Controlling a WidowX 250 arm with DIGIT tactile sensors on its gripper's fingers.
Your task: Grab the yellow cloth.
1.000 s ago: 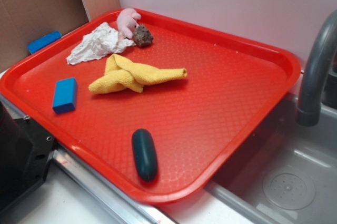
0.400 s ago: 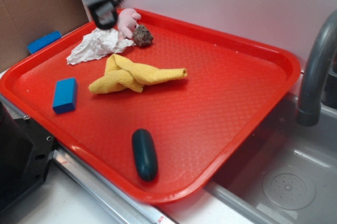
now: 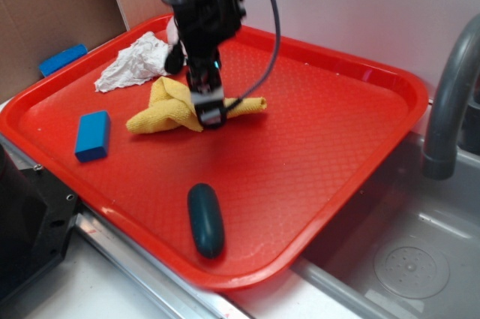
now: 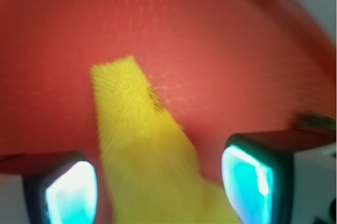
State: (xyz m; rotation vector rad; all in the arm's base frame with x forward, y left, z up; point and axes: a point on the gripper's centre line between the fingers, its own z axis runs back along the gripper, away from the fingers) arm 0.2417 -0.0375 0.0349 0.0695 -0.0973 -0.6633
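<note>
Gripper is open astride the yellow cloth, so the approach seems finished; next it should lower and close.

Soft, even room light fills the exterior view, which is sharp; the glossy red plastic tray shows faint pale sheen along its rim and only weak shadows under things. The wrist view is smeared with blur: the mustard-yellow terry cloth streaks, and the gripper's two pale cyan fingertip pads glow, edges unfocused.
</note>
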